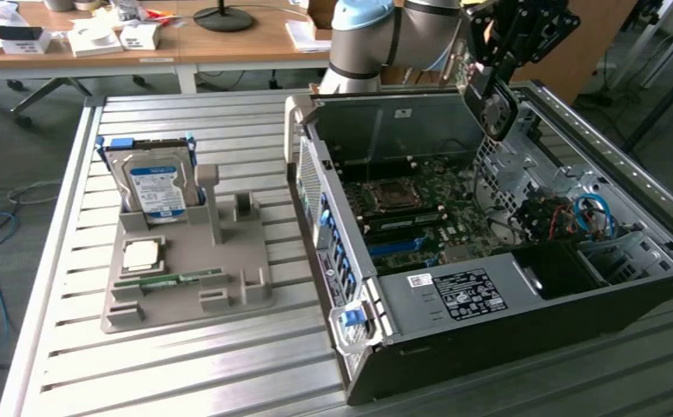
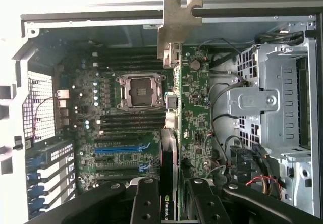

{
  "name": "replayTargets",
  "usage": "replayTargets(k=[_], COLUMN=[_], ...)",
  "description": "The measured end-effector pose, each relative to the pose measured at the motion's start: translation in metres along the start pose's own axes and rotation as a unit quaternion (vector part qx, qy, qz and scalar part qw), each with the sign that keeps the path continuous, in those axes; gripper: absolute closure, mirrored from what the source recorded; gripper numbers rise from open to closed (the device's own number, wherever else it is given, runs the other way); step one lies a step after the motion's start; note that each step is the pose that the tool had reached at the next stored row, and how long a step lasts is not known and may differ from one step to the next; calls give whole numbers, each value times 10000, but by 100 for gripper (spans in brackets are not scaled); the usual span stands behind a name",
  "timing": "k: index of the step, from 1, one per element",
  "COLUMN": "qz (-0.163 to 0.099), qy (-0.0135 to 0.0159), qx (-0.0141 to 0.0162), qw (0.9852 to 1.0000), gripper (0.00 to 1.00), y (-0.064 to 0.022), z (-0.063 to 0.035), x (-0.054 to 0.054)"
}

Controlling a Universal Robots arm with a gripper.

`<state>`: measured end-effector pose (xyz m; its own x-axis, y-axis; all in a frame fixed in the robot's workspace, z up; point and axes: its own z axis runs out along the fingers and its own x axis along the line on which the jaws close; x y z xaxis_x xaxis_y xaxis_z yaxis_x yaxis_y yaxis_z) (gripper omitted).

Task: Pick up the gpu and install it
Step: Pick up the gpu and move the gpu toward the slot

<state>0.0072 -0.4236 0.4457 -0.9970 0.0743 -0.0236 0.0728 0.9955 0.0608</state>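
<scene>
My gripper [image 1: 501, 82] hangs over the far side of the open computer case [image 1: 475, 347], shut on the gpu [image 1: 498, 111]. The card hangs down from the fingers, above the motherboard [image 1: 412, 217]. In the wrist view the gpu [image 2: 194, 108] runs away from the gripper [image 2: 174, 204], with its green circuit face showing. Its silver end bracket [image 2: 176, 27] is at the far end, near the case wall. The black fingers [image 2: 145, 204] clamp the card's near end. Blue expansion slots [image 2: 118, 149] lie on the motherboard [image 2: 81, 98] beside the card, and the CPU socket [image 2: 140, 90] stands open.
A grey parts holder [image 1: 186, 295] on the slatted table, at the exterior view's left, carries a silver blue-labelled hard drive [image 1: 156, 187], a CPU chip [image 1: 141, 254] and a narrow green memory stick [image 1: 168, 280]. Drive cages [image 2: 275, 98] and cables [image 1: 585, 213] crowd the case's other side.
</scene>
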Motion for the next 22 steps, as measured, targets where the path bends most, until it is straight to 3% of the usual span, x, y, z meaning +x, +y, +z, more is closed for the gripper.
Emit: replayTargets(k=[16,22], qz=[0,0], qy=[0,0], qx=[1,1], qw=[10000,10000], gripper=[74,74], y=[-17,-17], z=[265,272], x=[7,6])
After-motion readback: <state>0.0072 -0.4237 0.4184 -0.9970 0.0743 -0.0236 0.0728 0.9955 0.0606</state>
